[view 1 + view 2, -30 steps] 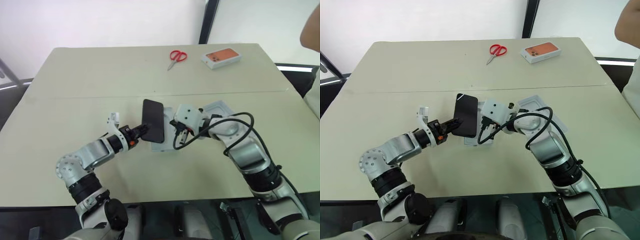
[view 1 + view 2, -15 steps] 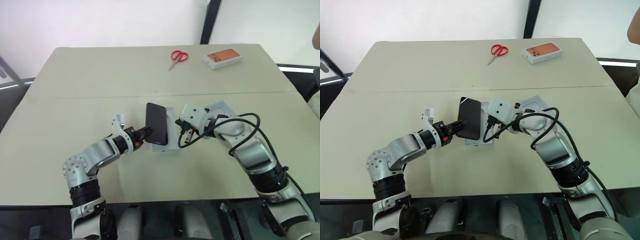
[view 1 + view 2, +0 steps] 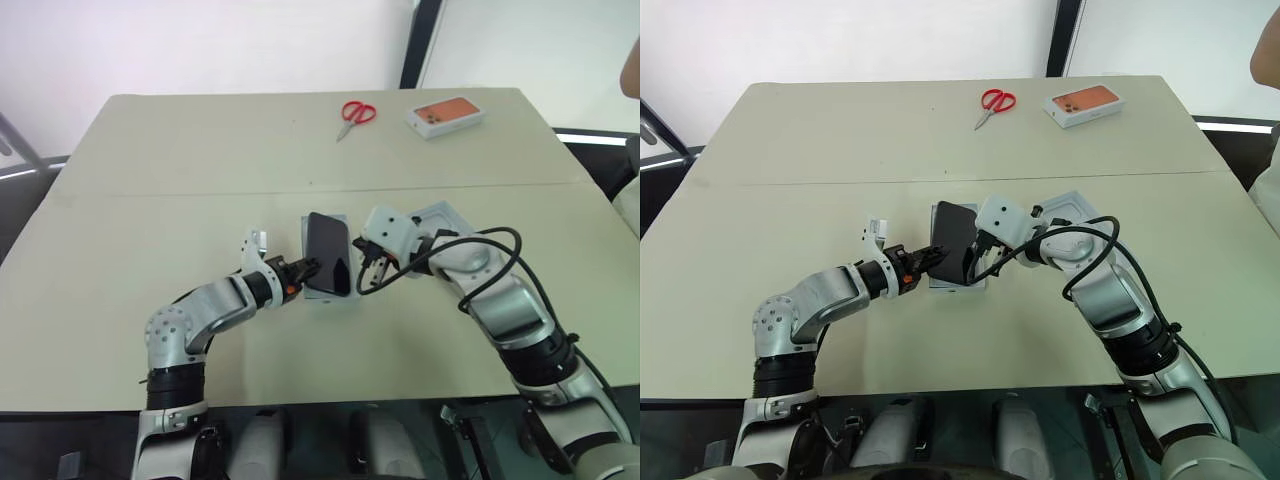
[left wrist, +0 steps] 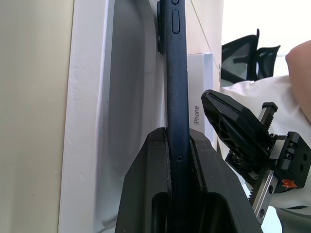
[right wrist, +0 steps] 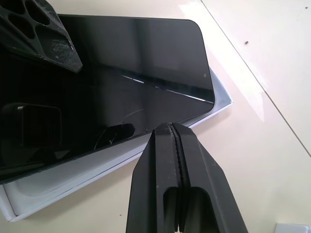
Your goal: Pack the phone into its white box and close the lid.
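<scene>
**Phone held over its white box by the left claw**

The left claw [image 3: 308, 267] pinches one black phone [image 3: 328, 266] by its edge, a finger [image 4: 146, 194] pressed on each flat face. The phone hangs tilted just above one white box [image 3: 322, 296], which lies open on the tabletop [image 3: 180, 180]. In the left wrist view the phone's thin side stands clear of the box's pale inner floor, so it is not yet lying inside. Whether any corner of the phone touches the box wall cannot be told.

The right claw [image 3: 366, 271] has its two fingers [image 5: 187, 179] pressed together on nothing. Its tip sits beside the phone's long edge, over the box's rim; whether it touches the glass is not clear.

Behind the right wrist, partly covered by the arm and its black cable, lies one more shallow white piece [image 3: 437, 216], its open side up. Only one corner shows, so whether it is the lid cannot be told.

At the far side of the tabletop, well apart from the arms, lie one pair of red-handled scissors [image 3: 354, 114] and one closed white box with an orange top [image 3: 445, 115].

At the right edge, part of one person [image 3: 1266, 60] is in view.
</scene>
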